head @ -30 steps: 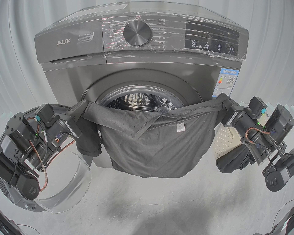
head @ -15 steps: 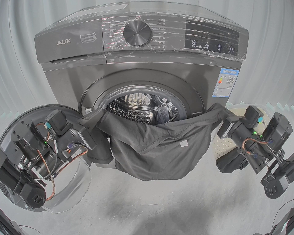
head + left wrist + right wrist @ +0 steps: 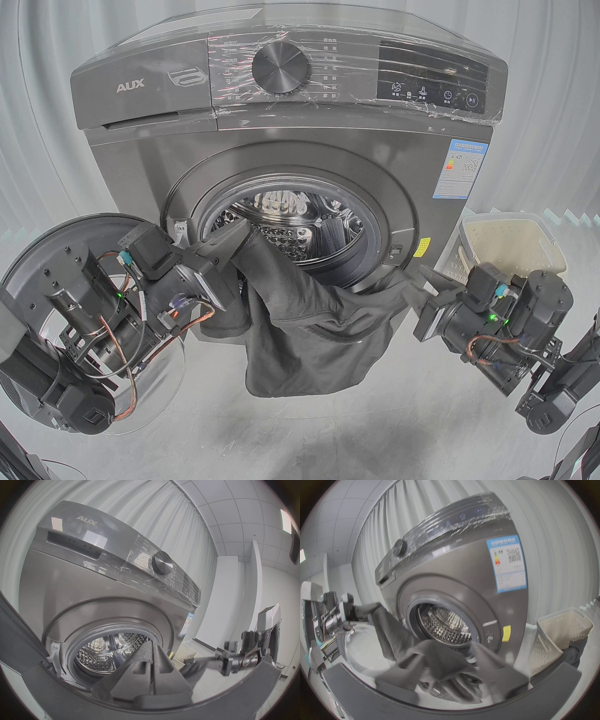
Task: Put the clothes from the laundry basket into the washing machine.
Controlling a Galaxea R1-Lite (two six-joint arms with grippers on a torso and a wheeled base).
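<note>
One washing machine [image 3: 281, 144] dead ahead, its one round door [image 3: 44, 250] swung wide open on the robot's left, drum [image 3: 294, 215] gaping. One dark grey shirt [image 3: 306, 337] in play, strung between two grippers in front of the opening!

The left gripper [image 3: 240, 232] sits high, right at the left rim of the opening, arm angled up toward the drum. Its jaws are pressed together on a corner of the shirt, and the left wrist view shows cloth nipped between the fingers [image 3: 168, 673].

The right gripper [image 3: 424, 278] hangs lower, below the right edge of the opening, pointing across at the machine, jaws opening to let go of the fabric. So the shirt slopes down from left to right, its bulk sagging below the opening, outside the drum, off the floor.

One cream laundry basket [image 3: 500, 219] stands on the floor by the machine's right side, behind the right arm.
</note>
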